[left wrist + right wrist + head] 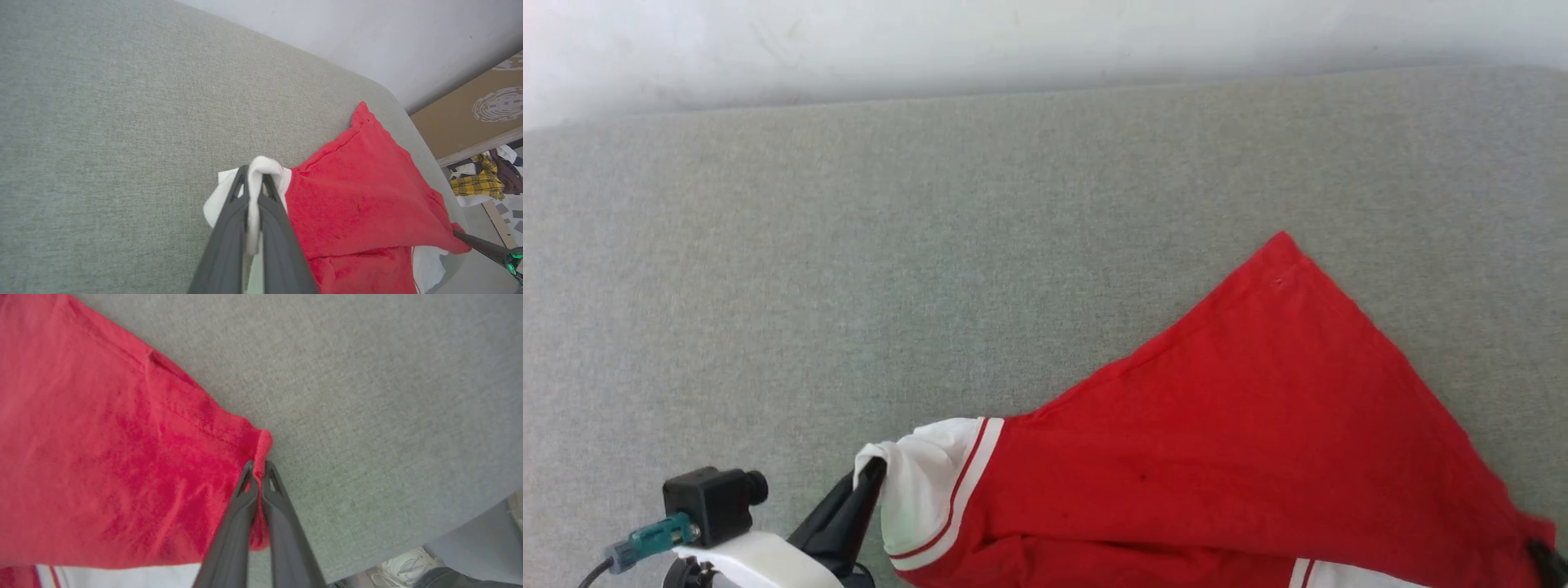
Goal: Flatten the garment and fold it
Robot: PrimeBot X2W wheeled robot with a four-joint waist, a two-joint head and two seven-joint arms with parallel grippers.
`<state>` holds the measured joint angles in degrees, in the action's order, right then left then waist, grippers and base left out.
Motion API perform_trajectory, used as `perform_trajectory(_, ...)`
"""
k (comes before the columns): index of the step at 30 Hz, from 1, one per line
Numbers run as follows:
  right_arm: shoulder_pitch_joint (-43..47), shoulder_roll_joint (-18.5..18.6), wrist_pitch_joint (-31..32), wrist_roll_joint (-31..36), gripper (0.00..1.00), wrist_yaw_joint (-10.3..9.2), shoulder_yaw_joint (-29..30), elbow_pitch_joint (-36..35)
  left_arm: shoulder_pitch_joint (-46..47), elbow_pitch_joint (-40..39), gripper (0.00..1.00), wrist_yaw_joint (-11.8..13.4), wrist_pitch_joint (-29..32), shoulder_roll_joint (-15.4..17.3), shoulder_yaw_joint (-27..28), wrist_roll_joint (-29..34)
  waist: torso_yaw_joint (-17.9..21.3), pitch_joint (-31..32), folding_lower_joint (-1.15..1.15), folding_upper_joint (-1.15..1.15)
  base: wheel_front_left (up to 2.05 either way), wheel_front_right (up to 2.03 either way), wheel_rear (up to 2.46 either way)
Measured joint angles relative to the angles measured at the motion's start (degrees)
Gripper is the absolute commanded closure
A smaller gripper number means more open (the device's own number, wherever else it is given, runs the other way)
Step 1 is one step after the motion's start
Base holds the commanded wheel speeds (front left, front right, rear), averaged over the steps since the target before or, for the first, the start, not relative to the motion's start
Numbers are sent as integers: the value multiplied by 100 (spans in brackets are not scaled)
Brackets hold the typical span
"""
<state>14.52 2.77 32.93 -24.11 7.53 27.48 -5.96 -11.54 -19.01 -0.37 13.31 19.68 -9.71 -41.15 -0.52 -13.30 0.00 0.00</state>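
Left hand [255, 175] clamped on white sleeve [267, 163] of garment [1258, 425]. Right wrist view: right hand [256, 467] pinching its red corner [263, 443], person's shoe [408, 565] past grey counter [388, 396] edge.

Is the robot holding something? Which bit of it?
Yes, the shirt. The left gripper pinches its white sleeve, and the right gripper pinches a red edge of the body.

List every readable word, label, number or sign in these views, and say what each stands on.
No text can be read.
The red T-shirt shows plain fabric and striped sleeve trim, with no lettering in sight.
The brown board bears a white swirl pattern, not letters.
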Motion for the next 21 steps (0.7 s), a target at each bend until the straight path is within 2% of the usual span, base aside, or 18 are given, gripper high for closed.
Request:
perform_trajectory(1,-65,-1,-104,56,0,0,-55,-12,-8,-12,100,0,13,3,-8,0,15,36,-1,0,0,0,0)
perform_trajectory(5,-509,77,-175,298,0,0,-402,-510,-7,-69,100,0,64,20,-48,0,28,120,-1,0,0,0,0)
perform_trajectory(11,-1688,692,203,332,0,0,-869,-1415,104,-108,100,-5,80,23,-149,1,-38,-25,1,0,0,0,0)
perform_trajectory(14,-2245,951,550,427,0,0,-1139,-1332,277,-103,100,-53,79,9,-224,2,-100,-162,1,0,0,0,0)
perform_trajectory(21,-3268,1343,1267,701,0,0,-1874,-438,747,18,100,-254,55,-81,-433,35,-323,-609,2,0,0,0,0)
